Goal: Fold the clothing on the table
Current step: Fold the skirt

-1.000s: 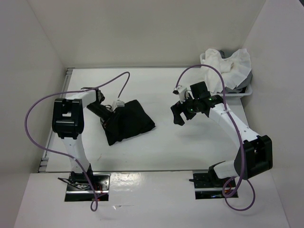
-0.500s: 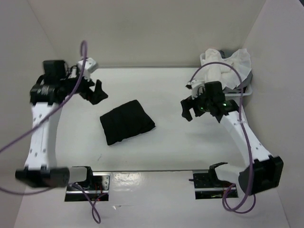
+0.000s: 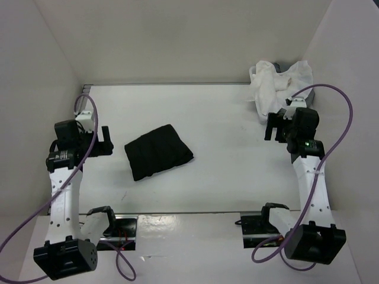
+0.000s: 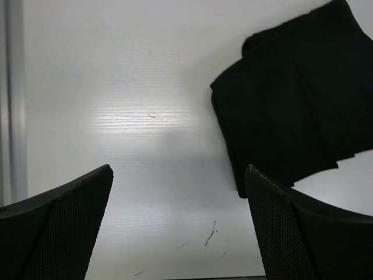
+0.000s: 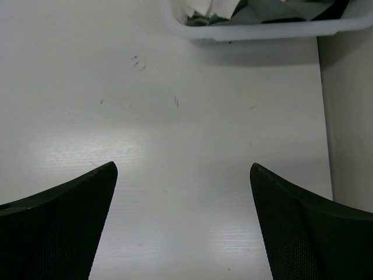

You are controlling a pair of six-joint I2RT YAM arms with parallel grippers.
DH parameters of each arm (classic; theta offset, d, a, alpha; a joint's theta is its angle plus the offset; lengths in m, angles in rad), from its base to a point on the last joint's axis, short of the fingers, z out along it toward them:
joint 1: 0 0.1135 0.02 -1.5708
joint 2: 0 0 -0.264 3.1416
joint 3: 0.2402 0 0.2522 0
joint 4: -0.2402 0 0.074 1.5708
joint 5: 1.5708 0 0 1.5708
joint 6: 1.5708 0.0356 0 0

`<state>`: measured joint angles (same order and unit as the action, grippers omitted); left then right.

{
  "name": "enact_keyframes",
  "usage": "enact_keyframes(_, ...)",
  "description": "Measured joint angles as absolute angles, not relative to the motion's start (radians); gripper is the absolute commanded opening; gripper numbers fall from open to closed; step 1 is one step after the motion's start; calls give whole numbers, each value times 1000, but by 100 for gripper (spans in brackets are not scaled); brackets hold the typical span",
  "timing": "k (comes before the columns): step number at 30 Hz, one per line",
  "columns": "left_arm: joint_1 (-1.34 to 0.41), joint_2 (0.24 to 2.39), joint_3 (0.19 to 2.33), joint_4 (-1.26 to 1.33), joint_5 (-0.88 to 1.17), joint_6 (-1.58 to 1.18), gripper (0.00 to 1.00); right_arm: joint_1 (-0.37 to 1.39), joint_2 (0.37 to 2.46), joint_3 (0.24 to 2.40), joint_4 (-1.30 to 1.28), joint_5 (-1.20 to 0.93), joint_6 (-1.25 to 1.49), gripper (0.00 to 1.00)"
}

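- Clothing (image 3: 158,152): a black skirt, lying in a compact, roughly rectangular bundle on the table (image 3: 231,177). It sits left of the surface's centre, turned at an angle to the edges and well clear of all of them. Nothing touches it.
- Metal strip (image 3: 86,89) runs along the left edge of the surface. The left wrist view shows it as a grey band (image 4: 13,99).
- Left gripper (image 3: 106,142) is above the left part of the surface, between the left edge and the skirt and apart from it. The fingers are spread wide with nothing between them.
- Left wrist view (image 4: 179,175) shows what the top view does not: the skirt (image 4: 297,99) has layered, stepped edges at its near corner. Small dark scuffs (image 4: 210,233) mark the bare surface between the fingers.
- Right gripper (image 3: 269,126) is near the right edge, just in front of the basket. Its fingers are wide apart and empty.
- Right wrist view (image 5: 183,166) does not show the skirt. It shows fine dark marks (image 5: 176,102) on the surface and the rim of the white basket (image 5: 262,29).
- Basket, far right corner: white cloths (image 3: 281,80) are heaped over it in the top view. The wrist view shows grey cloth (image 5: 262,11) inside.
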<state>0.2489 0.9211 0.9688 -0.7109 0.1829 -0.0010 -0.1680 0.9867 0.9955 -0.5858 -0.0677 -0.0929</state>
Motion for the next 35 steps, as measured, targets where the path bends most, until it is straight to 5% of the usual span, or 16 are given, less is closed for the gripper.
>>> enact_keyframes(9, 385, 857, 950, -656, 169, 2, 100, -170, 1017, 991, -599, -51, -86, 99)
enact_keyframes(35, 390, 868, 950, -657, 223, 27, 100, -170, 940, 972, -594, -65, -115, 99)
